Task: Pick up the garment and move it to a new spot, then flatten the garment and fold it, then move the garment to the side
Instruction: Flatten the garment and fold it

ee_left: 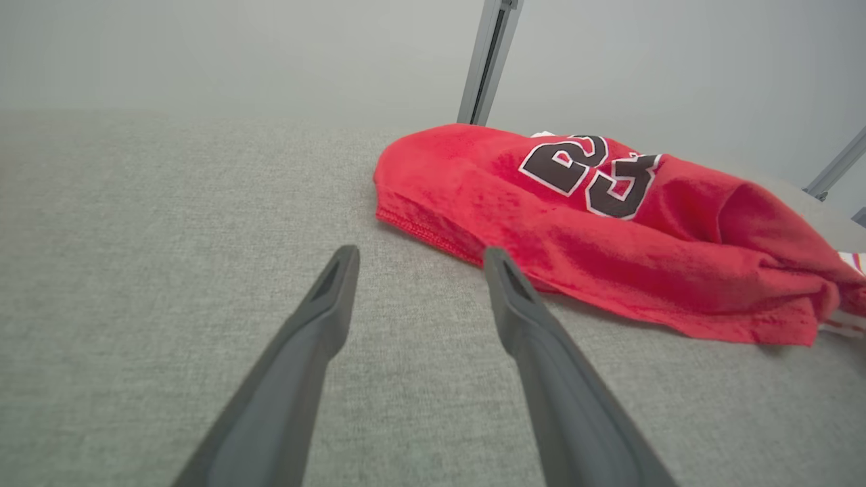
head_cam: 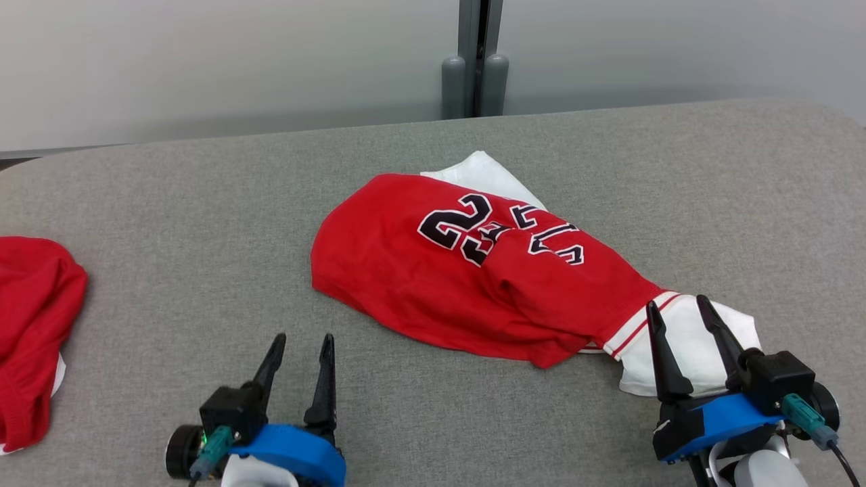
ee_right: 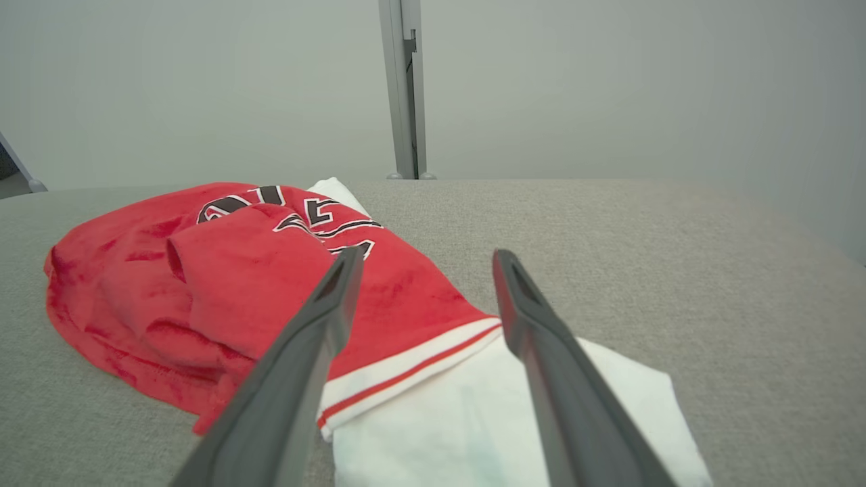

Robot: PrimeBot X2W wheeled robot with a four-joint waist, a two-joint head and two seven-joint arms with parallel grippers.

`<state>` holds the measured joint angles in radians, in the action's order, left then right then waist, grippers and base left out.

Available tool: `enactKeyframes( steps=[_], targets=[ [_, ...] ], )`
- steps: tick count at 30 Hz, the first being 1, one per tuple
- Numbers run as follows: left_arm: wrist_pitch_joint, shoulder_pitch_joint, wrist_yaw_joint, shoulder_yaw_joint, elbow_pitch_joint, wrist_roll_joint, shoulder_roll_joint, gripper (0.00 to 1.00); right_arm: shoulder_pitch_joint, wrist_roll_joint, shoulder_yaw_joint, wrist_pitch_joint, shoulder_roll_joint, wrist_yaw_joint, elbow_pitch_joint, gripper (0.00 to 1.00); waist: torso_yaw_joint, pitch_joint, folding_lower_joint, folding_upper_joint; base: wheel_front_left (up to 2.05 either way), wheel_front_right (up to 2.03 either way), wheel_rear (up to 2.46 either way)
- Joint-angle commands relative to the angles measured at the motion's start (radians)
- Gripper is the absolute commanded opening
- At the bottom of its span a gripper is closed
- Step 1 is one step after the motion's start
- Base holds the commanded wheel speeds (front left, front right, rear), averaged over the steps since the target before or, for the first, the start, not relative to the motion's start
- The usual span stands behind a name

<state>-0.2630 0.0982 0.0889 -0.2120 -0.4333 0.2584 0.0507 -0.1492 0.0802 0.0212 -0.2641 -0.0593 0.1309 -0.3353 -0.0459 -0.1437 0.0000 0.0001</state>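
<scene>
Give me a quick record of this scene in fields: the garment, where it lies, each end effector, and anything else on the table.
garment: crumpled red jersey with black numerals and a white end
surface: grey fabric-covered table
left end effector: open, over bare table, apart from the jersey
right end effector: open, fingers over the jersey's white end; contact unclear
other: second red cloth at the table's left edge
fold state: neither flattened nor folded
</scene>
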Motion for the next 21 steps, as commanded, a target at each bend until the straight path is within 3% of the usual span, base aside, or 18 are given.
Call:
enactKeyframes(
  steps=[1, 11, 21],
  targets=[
    [-0.003, 0.032, 0.002, -0.002, 0.000, 0.004, 0.000, 1.00, -0.004, -0.002, -0.003, 0.000, 0.003, 0.000, 0.002, 1.00, 0.001, -0.007, 0.0000, -0.0001, 0.00, 0.00, 0.00],
    [-0.003, 0.271, -0.012, 0.065, -0.169, -0.014, 0.000, 1.00, -0.064, 0.009, -0.050, 0.000, -0.002, 0.000, 0.012, 1.00, -0.042, -0.112, 0.0000, -0.0001, 0.00, 0.00, 0.00],
    [-0.003, 0.386, -0.020, 0.117, -0.329, -0.014, 0.000, 1.00, -0.092, 0.009, -0.054, 0.000, -0.001, 0.000, 0.009, 1.00, -0.079, -0.170, 0.0000, -0.0001, 0.00, 0.00, 0.00]
  ],
)
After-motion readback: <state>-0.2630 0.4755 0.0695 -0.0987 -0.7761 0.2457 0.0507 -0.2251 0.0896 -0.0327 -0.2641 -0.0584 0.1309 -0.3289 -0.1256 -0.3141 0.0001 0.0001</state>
